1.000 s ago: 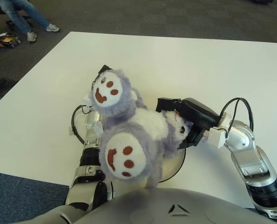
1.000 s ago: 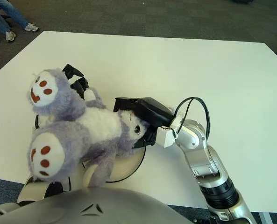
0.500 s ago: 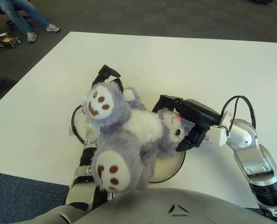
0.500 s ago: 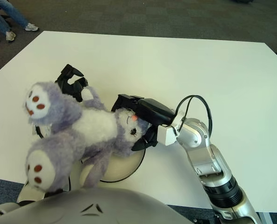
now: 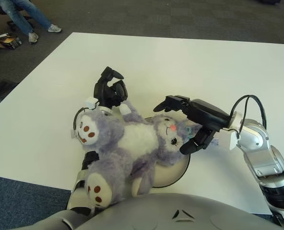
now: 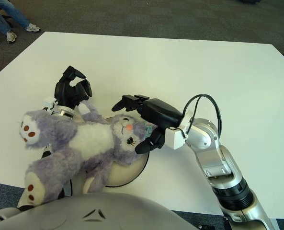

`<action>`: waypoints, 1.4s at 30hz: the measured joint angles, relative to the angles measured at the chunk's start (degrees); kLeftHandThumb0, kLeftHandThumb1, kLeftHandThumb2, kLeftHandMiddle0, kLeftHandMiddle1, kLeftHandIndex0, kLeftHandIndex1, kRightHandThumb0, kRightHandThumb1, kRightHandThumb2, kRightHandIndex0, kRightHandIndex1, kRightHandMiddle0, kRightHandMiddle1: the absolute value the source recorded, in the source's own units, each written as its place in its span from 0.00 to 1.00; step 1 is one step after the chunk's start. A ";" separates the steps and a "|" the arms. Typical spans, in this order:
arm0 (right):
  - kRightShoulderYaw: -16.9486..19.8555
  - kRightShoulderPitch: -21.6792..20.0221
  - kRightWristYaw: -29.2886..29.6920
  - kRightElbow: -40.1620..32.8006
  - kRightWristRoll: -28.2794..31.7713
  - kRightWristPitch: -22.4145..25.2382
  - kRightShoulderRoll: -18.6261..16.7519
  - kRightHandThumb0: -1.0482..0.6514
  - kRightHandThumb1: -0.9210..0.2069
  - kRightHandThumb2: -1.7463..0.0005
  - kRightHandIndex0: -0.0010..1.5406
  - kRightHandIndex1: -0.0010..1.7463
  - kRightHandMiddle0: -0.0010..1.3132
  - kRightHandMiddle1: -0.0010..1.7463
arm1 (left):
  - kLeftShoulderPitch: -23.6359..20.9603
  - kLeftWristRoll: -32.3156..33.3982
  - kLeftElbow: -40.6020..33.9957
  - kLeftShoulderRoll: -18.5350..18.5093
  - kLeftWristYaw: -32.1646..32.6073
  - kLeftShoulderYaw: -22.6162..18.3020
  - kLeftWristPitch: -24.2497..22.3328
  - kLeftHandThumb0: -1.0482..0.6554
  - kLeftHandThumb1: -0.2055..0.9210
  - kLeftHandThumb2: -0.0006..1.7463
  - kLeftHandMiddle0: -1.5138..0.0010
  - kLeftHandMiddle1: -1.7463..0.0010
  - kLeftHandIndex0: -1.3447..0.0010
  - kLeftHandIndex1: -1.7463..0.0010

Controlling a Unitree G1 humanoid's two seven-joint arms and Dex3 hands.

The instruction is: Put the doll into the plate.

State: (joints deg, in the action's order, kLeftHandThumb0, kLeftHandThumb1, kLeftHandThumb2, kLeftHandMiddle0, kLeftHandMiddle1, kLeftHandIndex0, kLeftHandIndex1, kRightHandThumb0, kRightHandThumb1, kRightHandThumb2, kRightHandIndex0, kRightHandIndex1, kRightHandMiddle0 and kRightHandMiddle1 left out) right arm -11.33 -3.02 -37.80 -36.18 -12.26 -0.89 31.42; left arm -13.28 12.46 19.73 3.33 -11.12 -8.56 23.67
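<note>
Left eye view: a purple-and-white plush doll (image 5: 132,143) lies on its back across a cream plate (image 5: 177,172) w/ a dark rim, near the desk (image 5: 189,62) edge closest to the robot. Its head and torso sit over the plate; the two legs, soles w/ brown dots, hang off the plate's left side toward the robot's body, so it looks laid down but only partly inside. The right hand (image 5: 187,122) is at the doll's head, on the plate's right side, fingers spread: upper fingers reach past the head, the lower one curves beside the cheek. It seems to cradle rather than clamp, prob. opening to let go of the head; actual contact can't be confirmed. The left hand (image 5: 110,91) sits just beyond the doll, on the plate's far-left side, fingers curled loosely inward w/ nothing between them, likely clear of the doll. Right eye view: same layout. The doll's face points up, pink nose showing, head over the plate's right side, right hand fingers fanned wide around it, gripping nothing. The left hand hangs above one raised doll arm, apart from it. Judgement: placement nearly done; legs overhang.
</note>
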 measured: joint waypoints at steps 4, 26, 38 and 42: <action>1.11 0.02 -0.16 -0.01 1.90 0.02 0.49 0.27 0.48 0.51 0.05 0.31 0.00 0.31 | -0.01 -0.17 0.00 0.01 0.37 -0.01 -0.19 0.35 0.52 0.70 0.22 0.00 0.59 0.00; 5.43 0.03 -2.57 -0.99 9.90 4.08 2.84 0.28 0.53 0.49 0.06 0.19 0.00 0.23 | 0.01 -0.23 -0.24 0.13 0.83 0.05 -1.47 0.35 0.53 0.70 0.24 0.00 0.59 0.00; 10.23 -0.09 3.97 0.39 2.62 5.33 3.60 0.27 0.57 0.48 0.12 0.40 0.00 0.39 | 0.00 0.11 -0.03 0.12 0.07 0.11 -1.00 0.35 0.55 0.68 0.26 0.00 0.60 0.00; 12.94 -0.25 7.37 2.54 0.42 6.59 3.54 0.36 0.60 0.43 0.10 0.43 0.00 0.45 | -0.14 0.40 0.33 0.10 -0.25 0.05 -0.83 0.35 0.55 0.68 0.26 0.00 0.61 0.00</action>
State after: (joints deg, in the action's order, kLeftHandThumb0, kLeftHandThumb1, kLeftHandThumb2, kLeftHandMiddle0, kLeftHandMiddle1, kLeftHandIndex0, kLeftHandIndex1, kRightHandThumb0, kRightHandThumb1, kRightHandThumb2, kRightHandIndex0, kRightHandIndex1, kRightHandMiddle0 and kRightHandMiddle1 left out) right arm 1.61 -3.27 -30.43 -33.64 -11.84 5.71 34.96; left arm -13.42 12.85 20.06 3.43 -11.38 -8.51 22.84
